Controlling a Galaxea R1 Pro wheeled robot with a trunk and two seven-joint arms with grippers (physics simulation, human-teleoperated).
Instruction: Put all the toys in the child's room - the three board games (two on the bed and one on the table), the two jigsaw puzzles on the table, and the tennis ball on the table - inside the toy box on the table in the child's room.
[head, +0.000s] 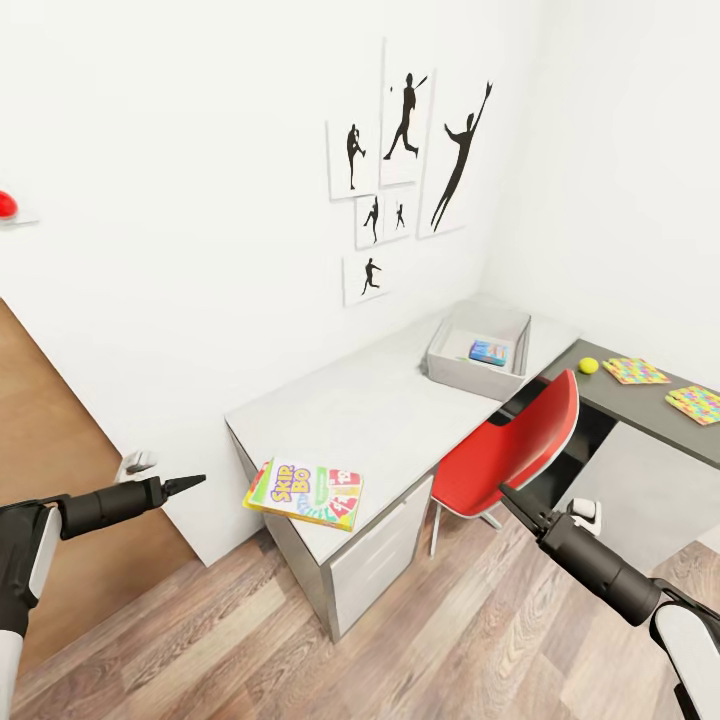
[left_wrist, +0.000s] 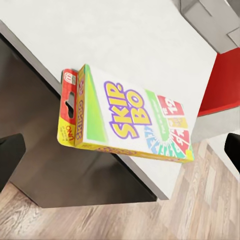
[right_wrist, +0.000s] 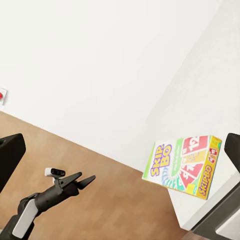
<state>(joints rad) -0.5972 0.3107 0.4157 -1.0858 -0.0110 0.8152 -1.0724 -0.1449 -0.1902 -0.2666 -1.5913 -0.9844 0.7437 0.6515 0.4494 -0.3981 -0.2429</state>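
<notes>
Approach step: yellow-green-red Skip-Bo board game box (head: 304, 493) lay on pale grey tabletop (head: 390, 400), overhanging near corner. Left fingers (head: 190, 483) and right fingers (head: 512, 497) open, empty. Next: left reach, grasp box, carry to light grey toy box (head: 478, 352).

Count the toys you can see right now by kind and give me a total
Board games: 2, the Skip-Bo box at the table's near corner and a blue box inside the toy box
Jigsaw puzzles: 2
Tennis ball: 1
Total: 5 toys
</notes>
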